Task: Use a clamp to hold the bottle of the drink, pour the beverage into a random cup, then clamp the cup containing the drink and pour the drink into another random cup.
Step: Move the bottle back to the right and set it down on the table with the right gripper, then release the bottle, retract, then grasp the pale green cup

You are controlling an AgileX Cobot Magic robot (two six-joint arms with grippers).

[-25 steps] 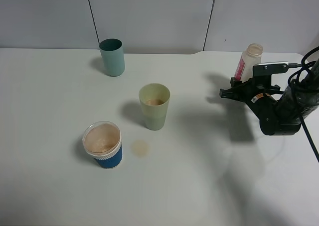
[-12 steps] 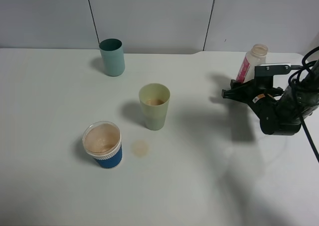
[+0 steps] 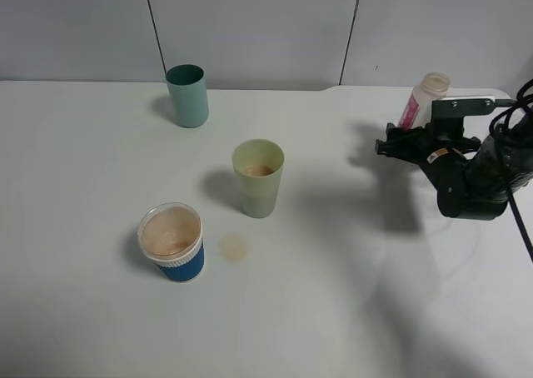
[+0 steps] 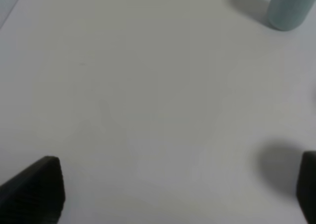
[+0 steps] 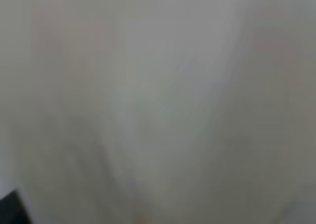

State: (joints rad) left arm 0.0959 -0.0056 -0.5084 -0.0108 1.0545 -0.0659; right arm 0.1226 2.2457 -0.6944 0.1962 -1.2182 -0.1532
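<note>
The bottle pour looks done: the green cup [image 3: 257,178] in the middle of the counter [image 3: 333,303] holds a little brownish drink at its bottom, and the blue cup [image 3: 171,243] with the white rim, nearer the front and to its left, holds a good deal more of the same colour. So the step in hand seems to be getting rid of the bottle [image 3: 424,96] before the cup-to-cup pour. It sits tilted at the far right of the counter in the right gripper [image 3: 405,138], which appears closed around its lower body. The pink label shows, and the neck is clear and open with no cap. The right wrist view gives only a pale blur close to the lens, so the exact hold cannot be checked there. The left gripper [image 4: 170,190] hangs wide with nothing between its fingertips, above bare counter, with the teal cup [image 4: 289,6] well off. That cup stands at the back left, its inside hidden from view. A small tan spill [image 3: 235,246] lies just beside the blue cup. Next, the bottle needs standing upright clear of the cups, then a level clamp on a cup that holds drink.
</note>
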